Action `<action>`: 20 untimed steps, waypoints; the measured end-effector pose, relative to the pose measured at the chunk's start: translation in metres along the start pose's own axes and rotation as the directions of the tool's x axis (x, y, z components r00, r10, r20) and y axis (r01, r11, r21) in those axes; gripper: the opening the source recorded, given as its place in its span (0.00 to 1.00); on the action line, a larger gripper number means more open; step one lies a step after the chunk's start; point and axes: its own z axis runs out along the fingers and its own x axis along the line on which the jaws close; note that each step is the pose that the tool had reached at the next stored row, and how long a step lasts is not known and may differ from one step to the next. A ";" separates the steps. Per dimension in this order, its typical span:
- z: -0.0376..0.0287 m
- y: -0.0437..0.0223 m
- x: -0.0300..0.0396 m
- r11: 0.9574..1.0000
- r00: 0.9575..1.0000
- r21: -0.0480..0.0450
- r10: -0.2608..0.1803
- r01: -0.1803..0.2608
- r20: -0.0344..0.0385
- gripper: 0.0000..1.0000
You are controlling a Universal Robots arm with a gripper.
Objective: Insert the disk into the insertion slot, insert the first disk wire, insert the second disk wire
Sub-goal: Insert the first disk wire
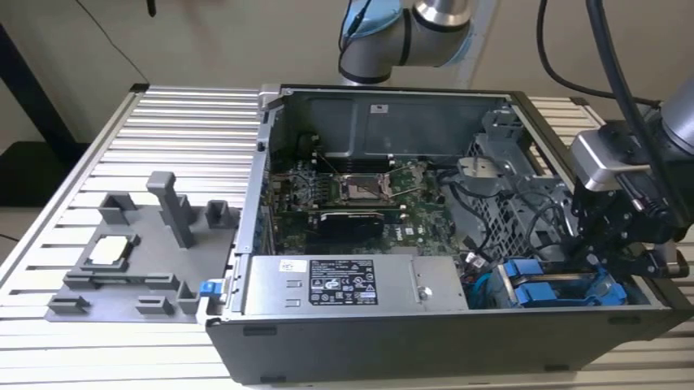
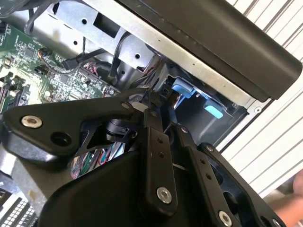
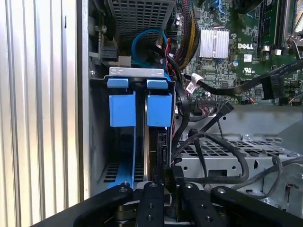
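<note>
Exterior view: gripper [image 1: 603,262] stands inside the drive cage [image 1: 509,215] of the open computer case [image 1: 358,341], just beside two blue carrier handles [image 1: 537,291].

Second wrist view: the jaws are clamped on a black wire connector [image 2: 165,90].

First wrist view: disk [image 3: 158,111] sits seated in the insertion slot [image 3: 137,71], with the connector at its near end; contact unconfirmed.

Judgement: a wire insertion is in hand, first or second undetermined. Seating calls for a square, straight push.

Arm [image 1: 670,122] — wrist low at the exterior view's right; gripper [image 1: 603,266] pointing downward, black fingers [image 3: 150,204] pinched nearly together.
</note>
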 end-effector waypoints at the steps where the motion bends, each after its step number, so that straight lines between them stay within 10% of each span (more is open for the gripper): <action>1: 0.0001 0.0000 0.0000 1.000 1.000 0.000 0.000 0.000 0.000 0.19; 14: -0.0197 -0.0006 -0.0019 1.000 1.000 0.000 0.000 0.000 -0.003 0.27; 20: -0.0447 -0.0015 -0.0042 1.000 1.000 0.000 0.000 0.000 -0.004 0.27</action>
